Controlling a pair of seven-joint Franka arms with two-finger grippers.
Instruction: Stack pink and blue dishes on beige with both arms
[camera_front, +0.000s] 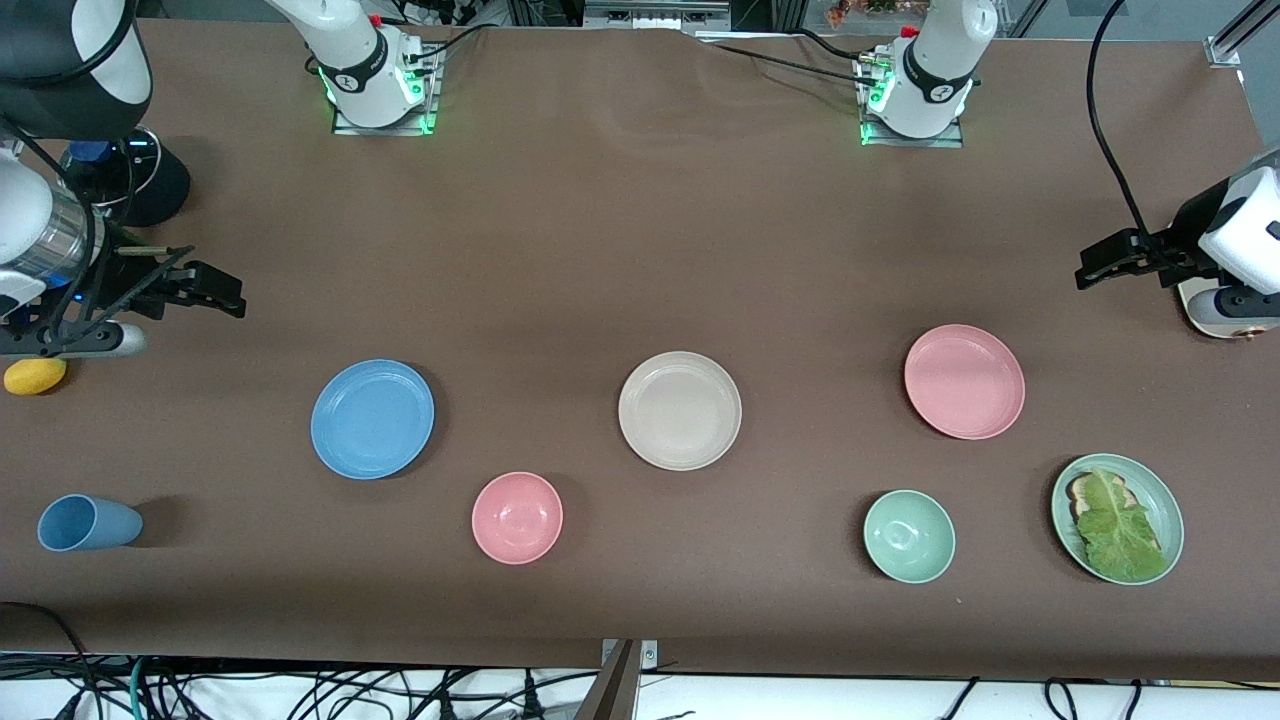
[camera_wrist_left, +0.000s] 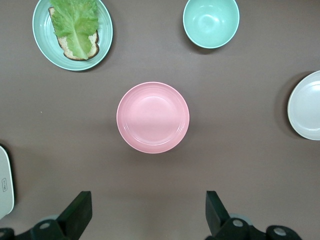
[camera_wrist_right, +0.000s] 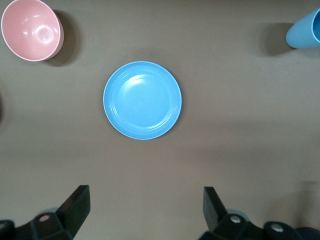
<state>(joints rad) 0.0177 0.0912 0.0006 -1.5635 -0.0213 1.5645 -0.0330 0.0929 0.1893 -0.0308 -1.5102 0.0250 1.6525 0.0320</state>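
Note:
Three plates lie in a row across the brown table: the sky-blue plate (camera_front: 372, 418) toward the right arm's end, the beige plate (camera_front: 680, 410) in the middle, the pink plate (camera_front: 964, 381) toward the left arm's end. All three are empty and apart. My right gripper (camera_front: 232, 296) hangs open over bare table beside the blue plate (camera_wrist_right: 142, 100), and its wrist view shows the gripper (camera_wrist_right: 146, 195) holding nothing. My left gripper (camera_front: 1090, 266) hangs open over bare table beside the pink plate (camera_wrist_left: 153, 117), the gripper (camera_wrist_left: 148, 200) empty too. The beige plate's rim (camera_wrist_left: 306, 105) shows there.
Nearer the front camera stand a pink bowl (camera_front: 517, 517), a blue cup (camera_front: 88, 523) on its side, a green bowl (camera_front: 909, 536) and a green plate (camera_front: 1160, 490) with bread and lettuce. A yellow object (camera_front: 35, 375) and a white device (camera_front: 1225, 310) sit at the table's ends.

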